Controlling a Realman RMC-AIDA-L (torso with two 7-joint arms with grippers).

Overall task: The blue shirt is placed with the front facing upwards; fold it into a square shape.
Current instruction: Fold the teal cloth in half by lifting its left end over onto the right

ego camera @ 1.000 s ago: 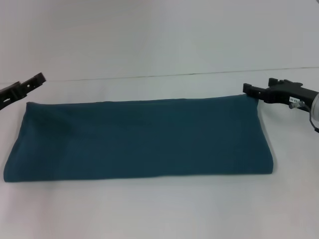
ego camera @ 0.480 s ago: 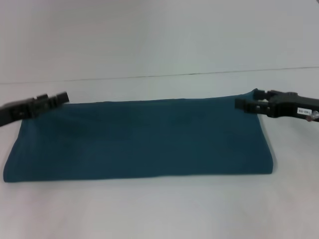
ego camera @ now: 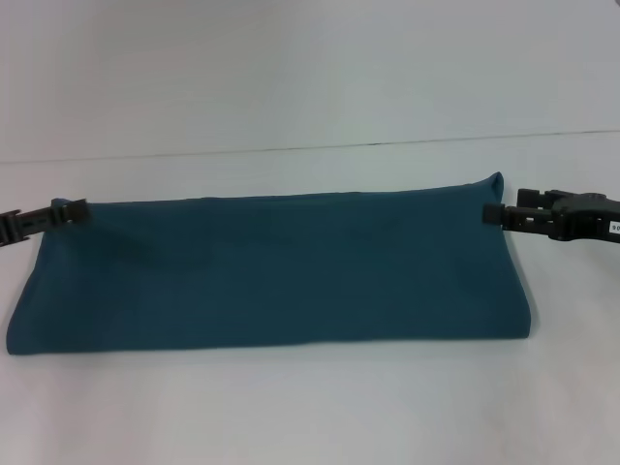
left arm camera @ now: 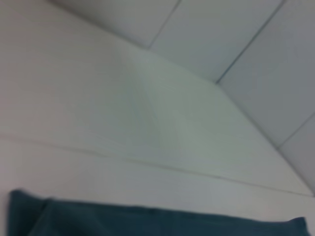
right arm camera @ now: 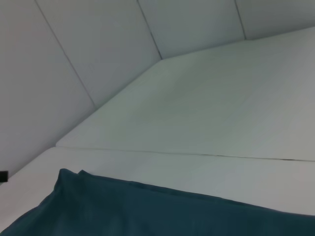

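The blue shirt (ego camera: 271, 266) lies on the white table as a long flat teal band, plain side up, running left to right. Its far right corner (ego camera: 498, 179) peaks up slightly. My left gripper (ego camera: 76, 207) hovers at the band's far left corner, at the cloth's edge. At the far right corner hovers my right gripper (ego camera: 490, 214), close to the cloth. Each wrist view shows only a strip of the shirt (left arm camera: 147, 222) (right arm camera: 147, 211) against the bare table.
The white table (ego camera: 310, 407) stretches on all sides of the shirt, with a thin seam (ego camera: 310, 148) running across behind it. Pale panelled walls rise beyond the table.
The left gripper, which had reached in over the shirt's far left part, has drawn back left to the corner. The right gripper has shifted right, to the cloth's edge.
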